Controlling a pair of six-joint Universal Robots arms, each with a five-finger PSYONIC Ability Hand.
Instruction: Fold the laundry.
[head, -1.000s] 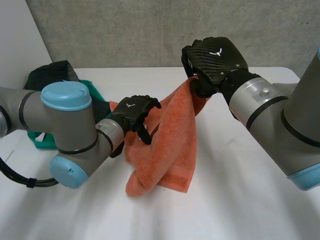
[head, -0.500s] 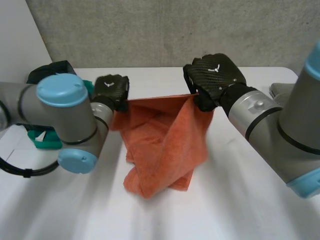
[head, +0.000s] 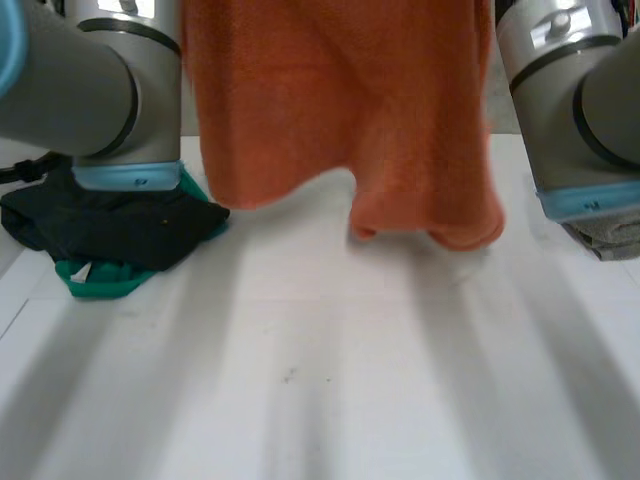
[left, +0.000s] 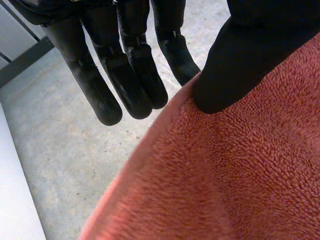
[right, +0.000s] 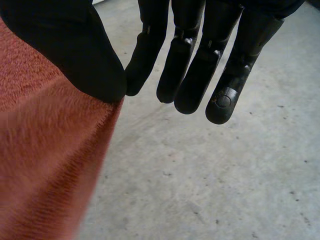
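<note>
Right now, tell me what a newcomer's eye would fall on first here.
The orange towel, hanging spread wide over the white table. The wrist views show why: the left robot hand and the right robot hand each pinch an edge of it under a thumb. A dark clothes pile lies by the left arm.

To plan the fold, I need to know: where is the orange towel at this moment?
In the head view the orange towel hangs between the left arm and right arm, over the white table, right of the black garment.
</note>
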